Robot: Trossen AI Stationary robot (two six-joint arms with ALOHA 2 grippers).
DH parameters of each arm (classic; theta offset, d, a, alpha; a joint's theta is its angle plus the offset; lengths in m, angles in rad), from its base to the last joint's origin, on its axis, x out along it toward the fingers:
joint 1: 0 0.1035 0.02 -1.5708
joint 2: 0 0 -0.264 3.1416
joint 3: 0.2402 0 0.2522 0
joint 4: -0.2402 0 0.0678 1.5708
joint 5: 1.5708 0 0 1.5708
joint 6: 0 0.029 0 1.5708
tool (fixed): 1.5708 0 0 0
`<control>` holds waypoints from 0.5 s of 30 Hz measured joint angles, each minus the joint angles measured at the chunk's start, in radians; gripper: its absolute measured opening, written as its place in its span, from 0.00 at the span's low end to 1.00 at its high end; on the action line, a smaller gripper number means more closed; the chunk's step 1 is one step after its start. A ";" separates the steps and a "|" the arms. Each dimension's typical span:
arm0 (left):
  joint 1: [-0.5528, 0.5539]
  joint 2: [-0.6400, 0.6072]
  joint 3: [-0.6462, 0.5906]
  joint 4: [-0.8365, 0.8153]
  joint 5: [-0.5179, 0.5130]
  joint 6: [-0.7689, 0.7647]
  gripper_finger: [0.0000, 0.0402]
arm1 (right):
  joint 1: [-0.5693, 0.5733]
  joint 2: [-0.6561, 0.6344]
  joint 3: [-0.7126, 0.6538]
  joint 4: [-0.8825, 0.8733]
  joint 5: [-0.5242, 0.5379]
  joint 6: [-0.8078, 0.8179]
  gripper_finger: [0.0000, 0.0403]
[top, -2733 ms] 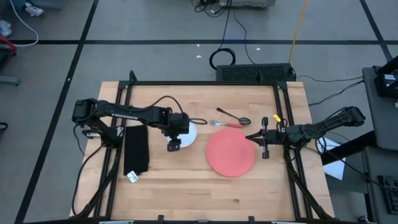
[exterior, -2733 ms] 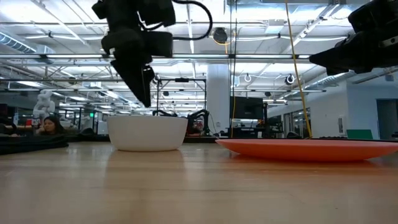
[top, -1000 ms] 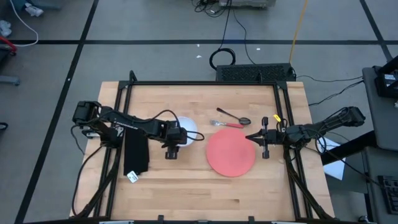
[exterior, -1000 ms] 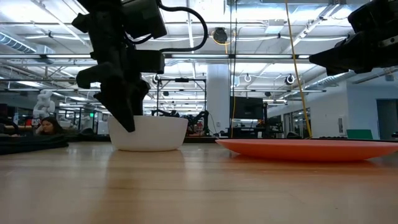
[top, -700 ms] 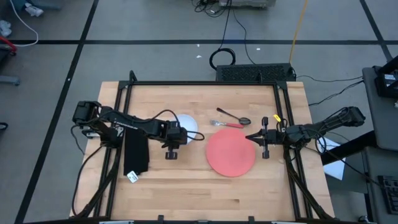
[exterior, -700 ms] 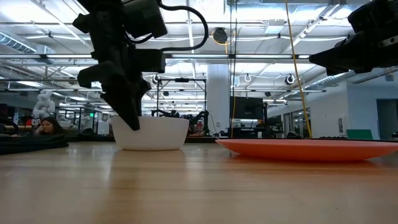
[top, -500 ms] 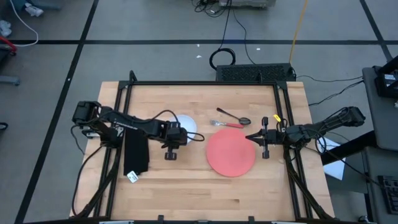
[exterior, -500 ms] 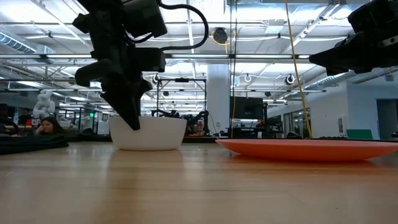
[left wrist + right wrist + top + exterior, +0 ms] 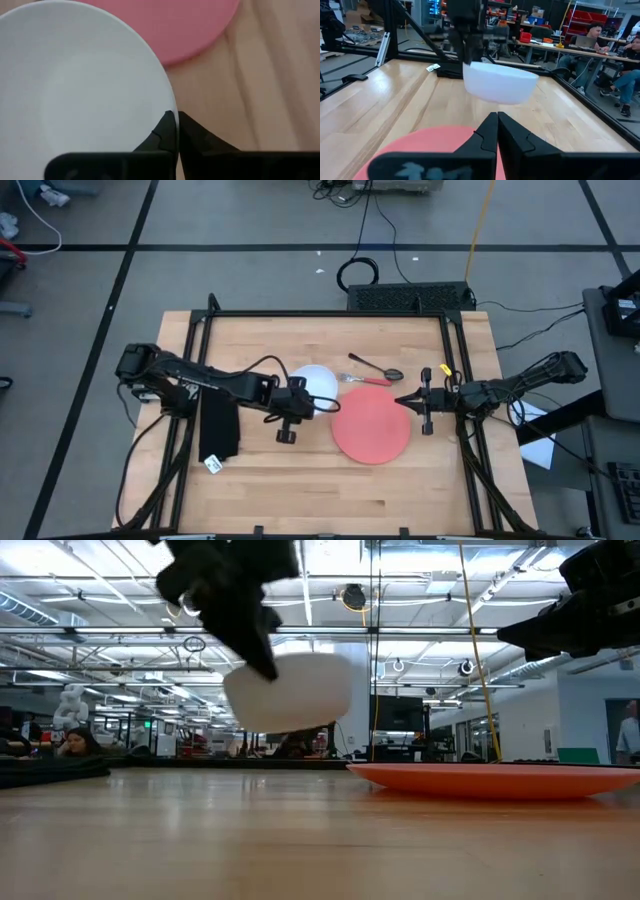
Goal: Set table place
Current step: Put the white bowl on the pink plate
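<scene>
A white bowl (image 9: 317,383) hangs above the light-wood table (image 9: 420,480), just left of the red plate (image 9: 371,427). In the low view the bowl (image 9: 290,690) is clearly off the wood, slightly tilted. My left gripper (image 9: 299,400) is shut on its rim. My right gripper (image 9: 404,401) is shut on nothing and hovers at the plate's right edge, pointing toward the bowl (image 9: 500,82). A spoon (image 9: 378,369) and a red-handled utensil (image 9: 366,380) lie beyond the plate. My left gripper pinches the bowl's rim (image 9: 170,107) on its near left side, one finger inside the bowl and one outside. The fingers (image 9: 262,655) come from above, slanting down. The bowl is lifted clear of the table and hangs a little tilted below them.
A black folded napkin (image 9: 219,423) with a white tag lies at the left, next to the black frame rail (image 9: 188,380). Bare wood stretches along the table's near edge. People sit at desks in the room beyond the table.
My left gripper has taken hold of the bowl's rim, nudging the bowl slightly on the table. It has then risen and gone toward the table's right edge. The bowl is now lifted clear of the wood and closer to the red plate.
</scene>
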 joint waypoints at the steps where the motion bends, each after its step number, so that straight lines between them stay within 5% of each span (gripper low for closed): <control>1: 0.000 0.000 0.021 -0.013 0.007 0.000 0.01 | 0.000 0.000 0.000 0.006 0.000 -0.002 0.00; 9: 0.000 0.007 0.165 -0.099 0.024 0.020 0.01 | 0.000 0.000 0.000 0.025 0.002 -0.005 0.00; 15: 0.000 0.145 0.317 -0.210 0.027 0.050 0.00 | 0.000 0.000 0.000 0.025 0.003 -0.005 0.00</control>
